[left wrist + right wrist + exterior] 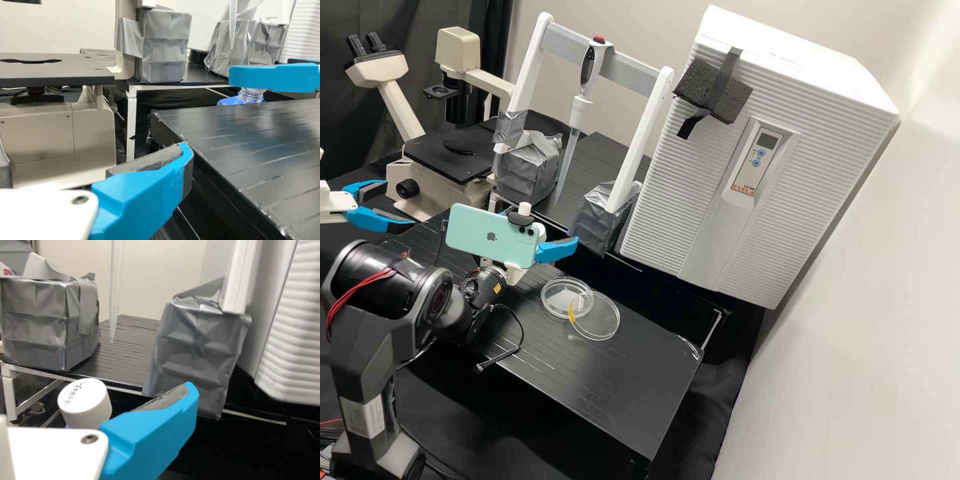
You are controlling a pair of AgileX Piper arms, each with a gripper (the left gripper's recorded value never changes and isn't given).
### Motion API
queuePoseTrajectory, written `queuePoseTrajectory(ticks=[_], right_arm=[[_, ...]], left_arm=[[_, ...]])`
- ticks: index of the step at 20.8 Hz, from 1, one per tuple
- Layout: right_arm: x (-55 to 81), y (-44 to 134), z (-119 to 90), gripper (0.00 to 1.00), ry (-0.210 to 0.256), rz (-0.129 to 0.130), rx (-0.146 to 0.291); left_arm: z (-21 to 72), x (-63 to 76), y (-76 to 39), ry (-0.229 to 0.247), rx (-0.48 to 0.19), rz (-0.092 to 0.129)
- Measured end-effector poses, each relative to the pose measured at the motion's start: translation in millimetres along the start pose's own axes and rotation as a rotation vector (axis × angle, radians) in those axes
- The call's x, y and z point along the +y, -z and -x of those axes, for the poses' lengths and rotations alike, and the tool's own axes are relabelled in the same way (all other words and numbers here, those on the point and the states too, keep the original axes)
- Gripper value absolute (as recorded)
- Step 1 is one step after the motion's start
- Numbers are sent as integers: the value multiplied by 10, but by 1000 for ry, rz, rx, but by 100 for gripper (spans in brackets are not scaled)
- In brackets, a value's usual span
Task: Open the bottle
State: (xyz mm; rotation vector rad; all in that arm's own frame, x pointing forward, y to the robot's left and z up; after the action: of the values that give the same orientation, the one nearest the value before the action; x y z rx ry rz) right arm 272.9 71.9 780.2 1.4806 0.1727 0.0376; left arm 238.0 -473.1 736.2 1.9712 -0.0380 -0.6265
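Observation:
A small clear bottle with a white cap [525,209] is raised above the black bench [620,380], and my right gripper [550,243] is shut on it. In the right wrist view the cap [84,402] stands upright beside my blue finger [160,425], which hides the bottle's body. From the left wrist view the clear threaded neck [250,94] shows below that gripper's blue fingers [275,77]. My left gripper [380,205] hangs open off the bench's left end, well apart from the bottle. One of its fingers [150,185] fills the foreground.
Two clear petri dishes [567,297] [595,315] lie on the bench near the right gripper. A microscope [420,167] stands at the back left. Behind are a pipette [580,100] on a white stand, foil-wrapped blocks [527,163] [603,213], and a big white machine [753,153] at the right.

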Motion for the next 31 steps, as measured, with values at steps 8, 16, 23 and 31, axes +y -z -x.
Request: queuePoseTrajectory(ticks=[8,16,23,31], right_arm=[[19,25,-64,0,-11,-4,7],[12,24,-110,0,-12,-4,7],[-12,37,-112,0,-6,-5,8],[-35,41,-114,0,0,19,7]], left_arm=[[0,0,0,0,0,0],[0,0,0,0,0,0],[-23,25,0,-10,-3,-4],[-29,19,-21,-9,-8,-4]])
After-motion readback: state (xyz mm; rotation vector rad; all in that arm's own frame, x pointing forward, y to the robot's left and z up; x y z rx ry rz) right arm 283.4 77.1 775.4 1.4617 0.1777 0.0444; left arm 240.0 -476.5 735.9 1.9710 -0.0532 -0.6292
